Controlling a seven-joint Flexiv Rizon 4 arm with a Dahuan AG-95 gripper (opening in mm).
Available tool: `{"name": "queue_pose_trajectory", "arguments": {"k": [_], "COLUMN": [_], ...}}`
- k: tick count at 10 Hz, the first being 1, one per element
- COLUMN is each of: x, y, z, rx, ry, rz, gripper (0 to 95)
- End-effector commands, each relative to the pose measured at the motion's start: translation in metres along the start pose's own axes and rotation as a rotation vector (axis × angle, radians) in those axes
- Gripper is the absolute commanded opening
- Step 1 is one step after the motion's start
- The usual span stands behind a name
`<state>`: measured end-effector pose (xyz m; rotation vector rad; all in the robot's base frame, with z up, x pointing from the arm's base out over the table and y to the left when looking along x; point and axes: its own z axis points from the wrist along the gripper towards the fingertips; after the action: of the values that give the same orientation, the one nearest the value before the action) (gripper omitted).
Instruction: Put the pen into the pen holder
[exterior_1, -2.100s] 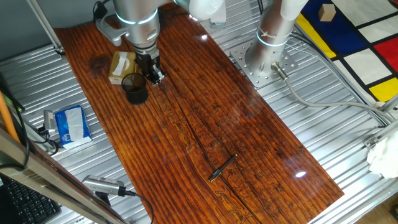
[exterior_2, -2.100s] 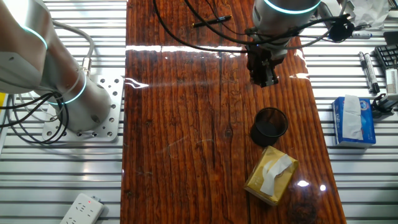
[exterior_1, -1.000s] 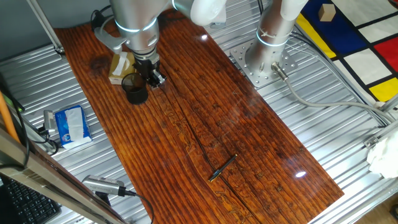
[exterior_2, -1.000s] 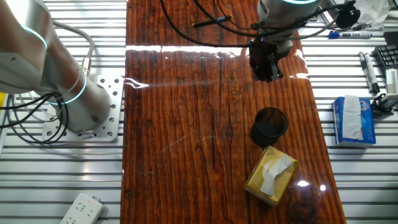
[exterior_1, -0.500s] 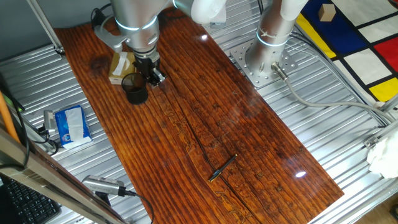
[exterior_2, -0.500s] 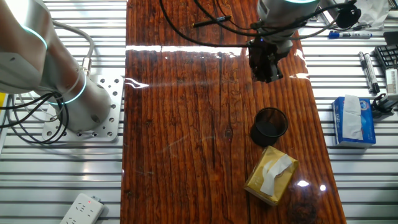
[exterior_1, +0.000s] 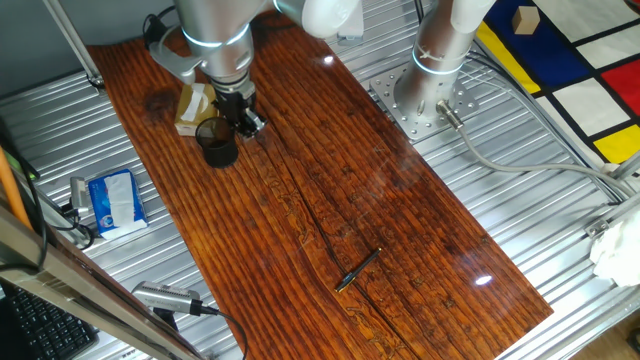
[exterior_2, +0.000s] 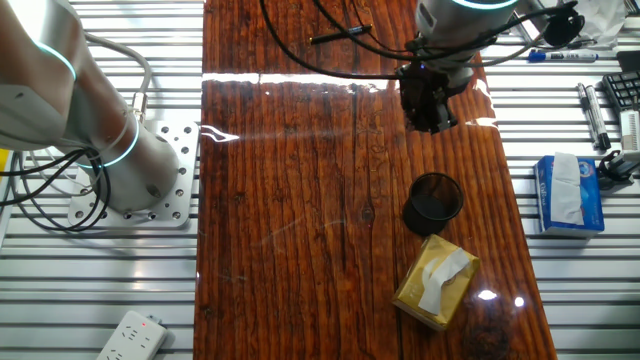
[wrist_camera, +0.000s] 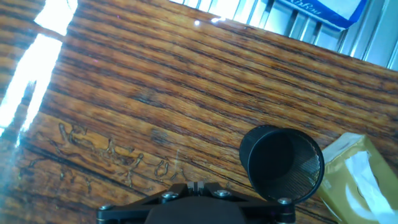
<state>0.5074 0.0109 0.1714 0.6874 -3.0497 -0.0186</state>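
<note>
The thin dark stick-like pen lies flat on the glossy reddish-brown wooden table, at the 5 o'clock end of the board in one fixed view and well apart from everything else; in the other fixed view it shows at the 12 o'clock edge. The small dark translucent cylindrical pen holder stands upright with its mouth open upward, which leaves it ready to receive the pen from above. A yellowish-tan cardboard box sits just beside the pen holder at its 11 o'clock in that view, clear of the cup's opening. The black two-finger claw hangs over the table near the pen holder, at roughly its 1 o'clock, and carries nothing; its fingers are closed. The hand view looks down into the pen holder, empty inside. Judged from this layout, the pen is not yet collected, so the task stands at its start. A blue-and-white tissue pack rests off the board at 9 o'clock.
</note>
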Motion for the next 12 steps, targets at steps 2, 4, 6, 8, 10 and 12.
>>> {"name": "queue_pose_trajectory", "arguments": {"k": [2,4,6,8,10,12], "x": [-0.0014,-0.0014,-0.0014,-0.0014,-0.0014,-0.0014], "y": [-0.0003,-0.0003,-0.0003,-0.0003,-0.0003,-0.0003], "z": [0.0007,0.0007,0.0007,0.0007,0.0007,0.0007], "rx": [-0.018,-0.025,-0.029,-0.03,-0.027,-0.026], "ry": [0.025,0.025,0.025,0.026,0.028,0.028], "rz": [-0.14,-0.235,-0.315,-0.372,-0.415,-0.44], "gripper": [0.0,0.0,0.0,0.0,0.0,0.0]}}
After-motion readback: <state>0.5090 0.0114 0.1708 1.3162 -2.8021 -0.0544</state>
